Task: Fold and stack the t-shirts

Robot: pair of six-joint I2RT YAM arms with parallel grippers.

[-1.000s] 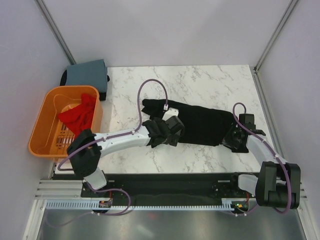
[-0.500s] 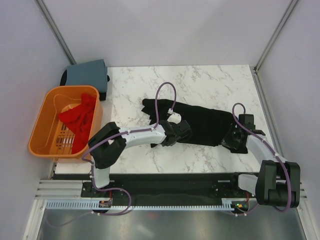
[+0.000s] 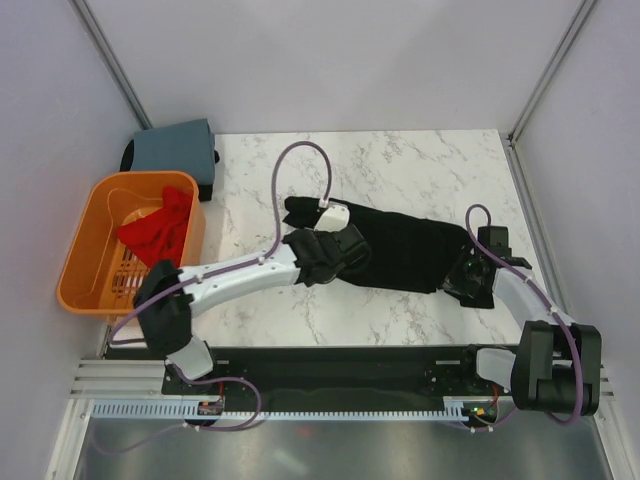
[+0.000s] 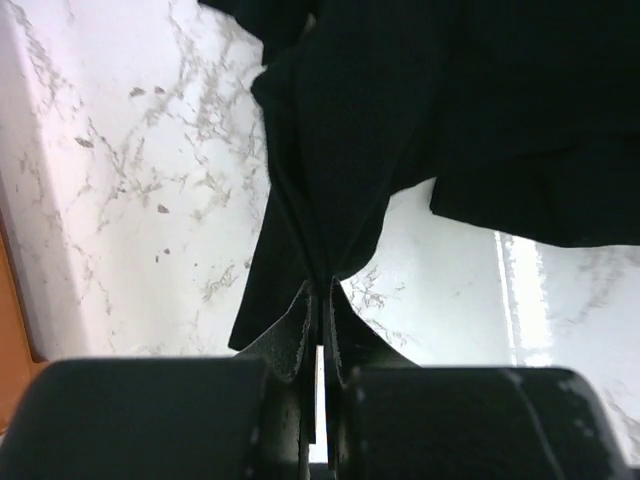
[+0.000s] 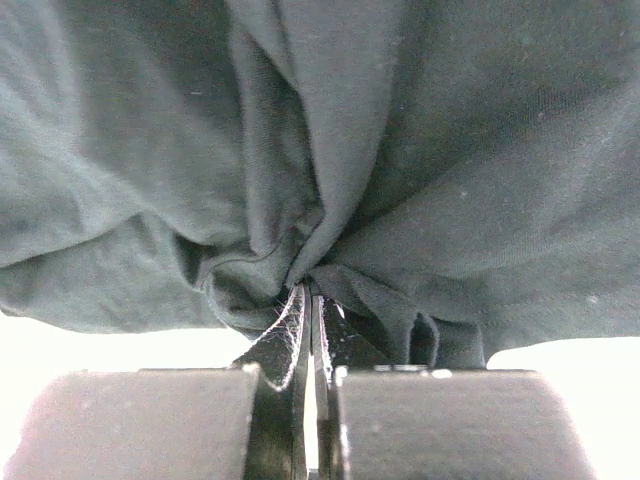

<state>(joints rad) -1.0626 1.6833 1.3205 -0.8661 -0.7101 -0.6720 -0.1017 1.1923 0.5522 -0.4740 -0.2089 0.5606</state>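
Left pincer [image 4: 320, 300] pinching the left part of the black t-shirt [image 3: 410, 250]; right pincer [image 5: 312, 300] pinching its right end. Garment lies on the surface [image 3: 400, 165].

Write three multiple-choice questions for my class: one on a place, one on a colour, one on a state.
1. Where is the red shirt? A on the floor; B in the orange basket; C on a hook.
2. What colour is the shirt at the middle of the table? A black; B green; C white.
3. The left hand is: A wide open; B shut on cloth; C out of view.
Answers: B, it lies inside the basket; A, it is plainly black; B, its fingers pinch a fold.
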